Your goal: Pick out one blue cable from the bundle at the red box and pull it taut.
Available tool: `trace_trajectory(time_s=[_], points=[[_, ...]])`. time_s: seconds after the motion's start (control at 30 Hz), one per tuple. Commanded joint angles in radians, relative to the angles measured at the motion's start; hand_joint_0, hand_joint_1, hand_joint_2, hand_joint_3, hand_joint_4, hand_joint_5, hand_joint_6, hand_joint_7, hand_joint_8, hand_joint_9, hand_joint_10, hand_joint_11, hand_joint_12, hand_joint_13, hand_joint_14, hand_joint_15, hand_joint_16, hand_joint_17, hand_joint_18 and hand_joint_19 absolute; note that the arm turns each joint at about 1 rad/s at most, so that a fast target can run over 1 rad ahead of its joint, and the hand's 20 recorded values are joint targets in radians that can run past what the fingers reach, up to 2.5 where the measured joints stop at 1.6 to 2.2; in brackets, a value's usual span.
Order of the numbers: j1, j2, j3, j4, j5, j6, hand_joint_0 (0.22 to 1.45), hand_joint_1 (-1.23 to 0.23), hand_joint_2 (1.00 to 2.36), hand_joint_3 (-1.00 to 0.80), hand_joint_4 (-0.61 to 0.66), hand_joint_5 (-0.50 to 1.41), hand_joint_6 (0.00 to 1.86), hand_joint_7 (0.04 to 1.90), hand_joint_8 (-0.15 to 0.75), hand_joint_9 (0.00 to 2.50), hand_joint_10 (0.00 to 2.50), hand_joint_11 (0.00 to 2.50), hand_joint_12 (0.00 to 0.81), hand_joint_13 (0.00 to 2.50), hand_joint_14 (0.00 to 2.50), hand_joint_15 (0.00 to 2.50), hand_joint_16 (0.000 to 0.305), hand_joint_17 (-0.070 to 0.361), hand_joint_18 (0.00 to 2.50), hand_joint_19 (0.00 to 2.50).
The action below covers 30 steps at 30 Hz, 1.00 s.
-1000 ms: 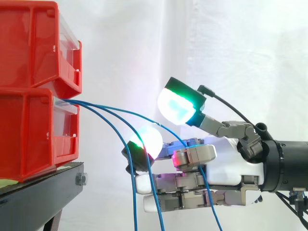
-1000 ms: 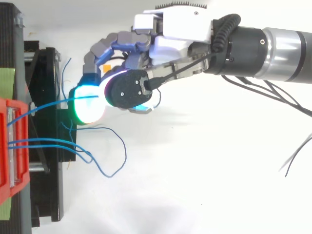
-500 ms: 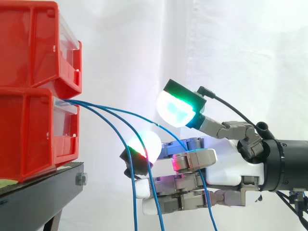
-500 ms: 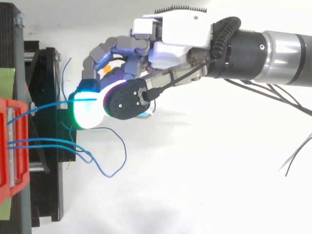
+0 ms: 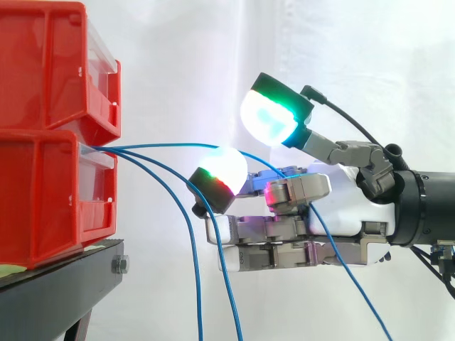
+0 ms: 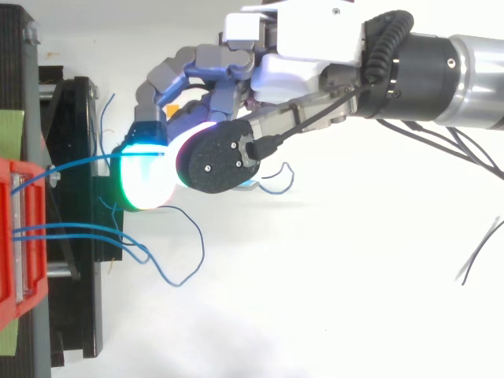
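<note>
Three thin blue cables come out of the lower red bin [image 5: 43, 199] at the left. One blue cable [image 5: 163, 145] runs almost level from the bin to my hand [image 5: 348, 206], passes behind a curled finger and trails down to the lower right. In the top view this cable [image 6: 79, 164] reaches the green-glowing fingertip [image 6: 146, 177]. The hand's fingers are curled round it, and the thumb [image 5: 274, 117] is raised above them. The other two blue cables [image 5: 197, 284] hang slack below, apart from the hand.
A second red bin [image 5: 50, 64] sits on top of the lower one. Both rest on a black stand [image 5: 64, 284] before the white curtain. In the top view the slack cables [image 6: 185, 264] loop over the stand's edge onto the white floor.
The hand has risen and drawn a little to the right. The cable it holds now runs flatter from the bin, and its free end has swung out to the right.
</note>
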Motion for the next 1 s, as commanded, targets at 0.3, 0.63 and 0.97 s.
trace_trajectory(time_s=[0.3, 0.63, 0.97], points=[[-0.003, 0.003, 0.0, -0.02, 0.006, -0.064, 0.58, -0.55, 1.0, -0.45, 0.1, -0.24, 0.8, 0.84, 0.202, 1.36, 0.0, 1.71, 0.11, 0.74, 0.01, 0.43, 0.006, 0.013, 0.38, 0.5], [-0.004, 0.003, -0.005, -0.017, 0.044, -0.093, 0.6, -0.5, 1.01, -0.41, 0.05, -0.23, 0.82, 0.87, 0.197, 1.37, 0.0, 1.7, 0.106, 0.73, 0.01, 0.43, 0.005, 0.012, 0.37, 0.51], [-0.004, 0.003, -0.005, -0.017, 0.047, -0.093, 0.61, -0.64, 1.01, -0.3, 0.04, -0.24, 0.88, 0.88, 0.202, 1.35, 0.0, 1.7, 0.111, 0.72, 0.01, 0.43, 0.005, 0.012, 0.37, 0.51]])
